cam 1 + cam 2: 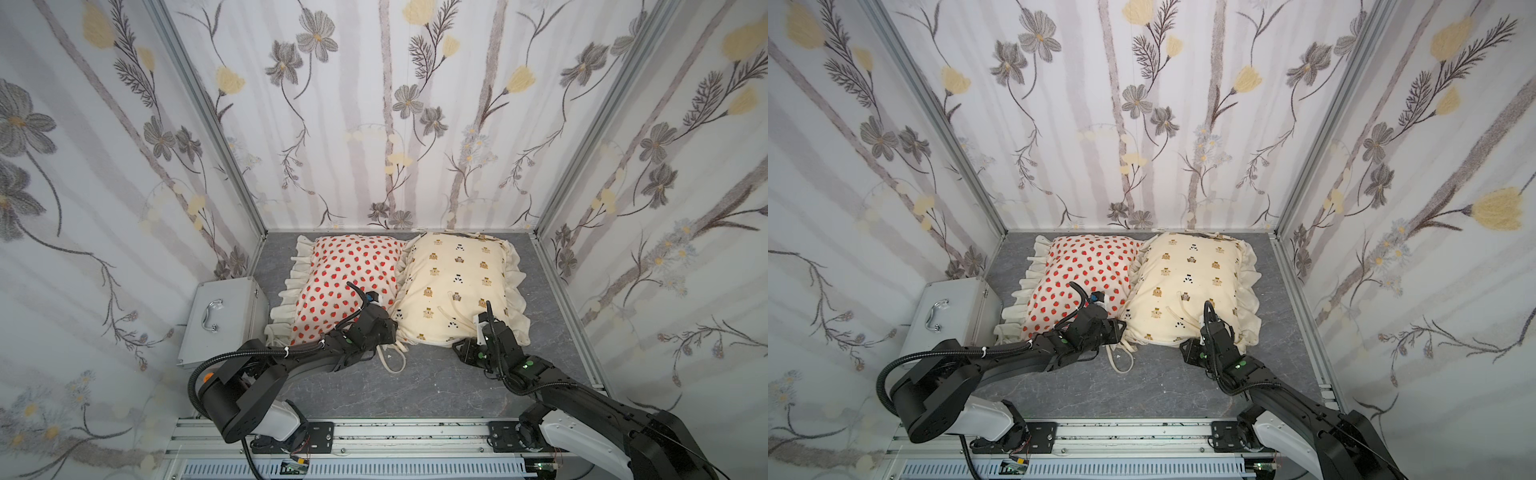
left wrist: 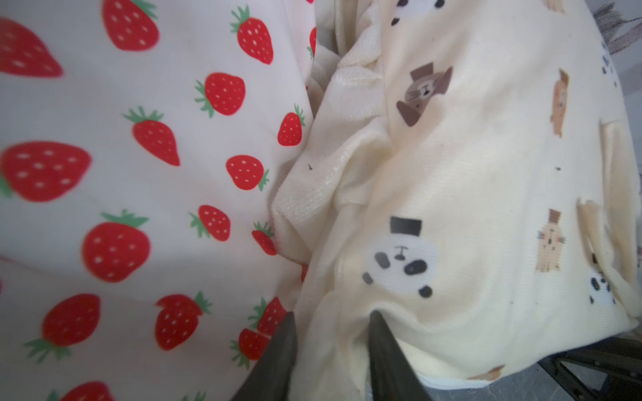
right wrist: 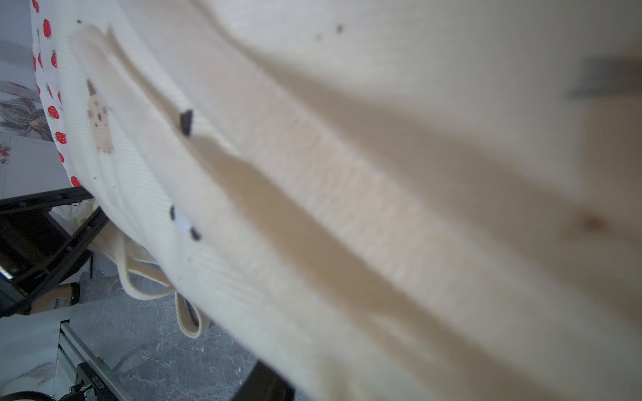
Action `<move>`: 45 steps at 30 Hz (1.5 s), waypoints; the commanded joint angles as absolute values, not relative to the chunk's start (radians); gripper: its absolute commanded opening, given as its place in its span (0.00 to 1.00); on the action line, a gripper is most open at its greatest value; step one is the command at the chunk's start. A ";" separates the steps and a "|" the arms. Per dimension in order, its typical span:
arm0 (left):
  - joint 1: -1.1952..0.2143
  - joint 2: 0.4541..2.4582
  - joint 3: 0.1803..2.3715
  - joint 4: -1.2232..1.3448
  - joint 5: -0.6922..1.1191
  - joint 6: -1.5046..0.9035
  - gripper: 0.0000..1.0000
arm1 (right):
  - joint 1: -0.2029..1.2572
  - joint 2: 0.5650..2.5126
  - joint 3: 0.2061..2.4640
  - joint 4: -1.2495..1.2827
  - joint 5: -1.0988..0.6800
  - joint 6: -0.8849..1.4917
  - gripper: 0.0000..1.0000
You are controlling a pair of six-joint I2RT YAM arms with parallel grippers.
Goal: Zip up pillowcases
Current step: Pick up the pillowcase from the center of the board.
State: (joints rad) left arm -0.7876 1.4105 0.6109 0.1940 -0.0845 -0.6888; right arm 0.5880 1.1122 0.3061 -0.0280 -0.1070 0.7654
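Left wrist view: the left gripper (image 2: 333,317) has its fingers (image 2: 283,347) parted. Cream cloth lies in the gap and no pinch shows, so I read it as released.
Left gripper, place: at the near ends of the two cases, right where they meet.
Right wrist view: blurred cream cloth fills the frame. I cannot tell if the fingers are clenched or released.
Right gripper, place: in a top view the right gripper (image 1: 464,348) is tucked against the near edge of the bear case.
Strawberry case (image 1: 349,278): lies against the bench's back edge, toward the left.
Bear case (image 1: 453,282): lies beside it toward the right, the two ruffles touching along their shared side.
Ties (image 1: 392,359): loose loops on the bench (image 1: 415,386), just off the cases' near ends.
Zip: no slider or teeth can be made out. A pale strip under the bear case's near edge may be the opening.
Step in hand: judged early, both grippers working along the bear case's near edge, probably hunting for the zip.
Next move calls for: exposing the slider, one gripper pinning cloth taut, the other pinching the small pull. Ruffle and ties could get caught.
Silver case (image 1: 220,316): at the left edge, apart from the work.
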 commanded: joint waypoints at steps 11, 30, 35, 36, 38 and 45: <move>-0.921 1.253 0.736 0.057 -0.148 -0.112 0.65 | 0.490 0.908 0.317 -0.207 -0.070 0.820 0.35; -1.076 1.877 1.073 0.107 -0.160 0.272 0.72 | 0.396 0.949 0.330 -0.191 -0.096 0.791 0.34; -1.078 1.917 1.071 0.158 -0.165 0.293 0.70 | 0.377 0.960 0.327 -0.177 -0.113 0.783 0.33; -1.080 1.918 1.072 0.154 -0.144 0.293 0.70 | 0.372 0.959 0.327 -0.178 -0.114 0.780 0.33; -1.099 1.908 1.072 0.147 -0.107 0.290 0.70 | 0.366 0.963 0.330 -0.172 -0.118 0.772 0.33; -1.135 1.944 1.083 0.199 -0.137 0.221 0.72 | 0.360 0.979 0.339 -0.165 -0.135 0.762 0.32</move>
